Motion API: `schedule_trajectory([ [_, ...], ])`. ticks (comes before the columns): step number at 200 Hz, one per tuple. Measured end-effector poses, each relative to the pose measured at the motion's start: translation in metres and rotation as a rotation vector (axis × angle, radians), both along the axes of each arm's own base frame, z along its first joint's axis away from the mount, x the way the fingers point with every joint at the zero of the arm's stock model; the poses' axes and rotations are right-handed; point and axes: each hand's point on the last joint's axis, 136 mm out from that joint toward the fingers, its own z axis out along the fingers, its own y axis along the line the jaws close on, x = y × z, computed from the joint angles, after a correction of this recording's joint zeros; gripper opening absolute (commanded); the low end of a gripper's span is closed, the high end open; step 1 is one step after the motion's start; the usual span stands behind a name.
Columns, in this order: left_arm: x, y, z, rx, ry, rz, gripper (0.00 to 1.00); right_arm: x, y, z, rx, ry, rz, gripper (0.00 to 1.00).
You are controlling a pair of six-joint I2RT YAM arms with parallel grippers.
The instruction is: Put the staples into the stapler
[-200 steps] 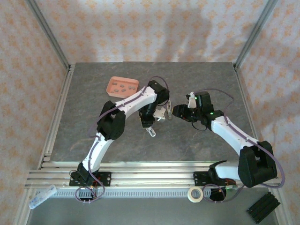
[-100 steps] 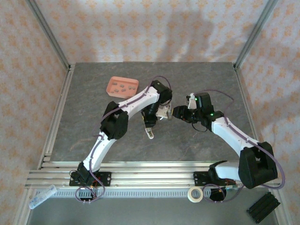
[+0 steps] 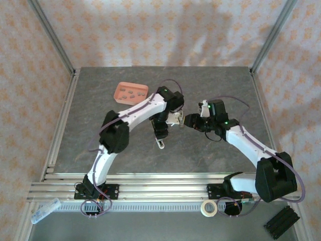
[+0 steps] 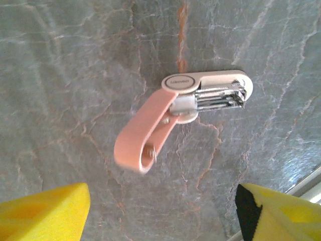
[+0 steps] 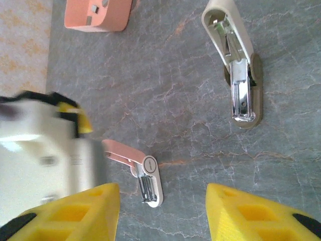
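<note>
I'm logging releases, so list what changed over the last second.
The left end effector opened and let go of the small pink stapler, which now lies on the table beneath it, lid swung open. The left arm's elbow swung slightly leftward. The right end effector hardly moved; the tray and the staples in it stayed put.

I'm looking at a robot lab cell, not a home: bare aluminium posts [image 3: 51,37] frame a grey stone-look tabletop [image 3: 225,85], patterned cloth walls [image 3: 160,30] screen it off, and slotted rails [image 3: 165,187] run along the bottom edge beside a tape roll [image 3: 208,208]
</note>
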Motion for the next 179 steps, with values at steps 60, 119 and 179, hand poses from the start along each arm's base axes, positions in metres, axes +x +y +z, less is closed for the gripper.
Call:
schedule_trajectory([
  [60,-0.006,0.022,0.035,-0.261,-0.278,0.202,0.85,-0.02,0.033,-0.008,-0.146,-0.018,0.144,0.5],
  [119,-0.002,0.091,-0.002,-0.334,-0.52,0.688,0.96,-0.03,0.066,-0.016,-0.331,-0.058,0.287,0.52],
  [179,-0.012,0.139,-0.017,-0.552,-0.715,1.092,0.96,-0.049,0.103,-0.042,-0.5,-0.056,0.399,0.54],
])
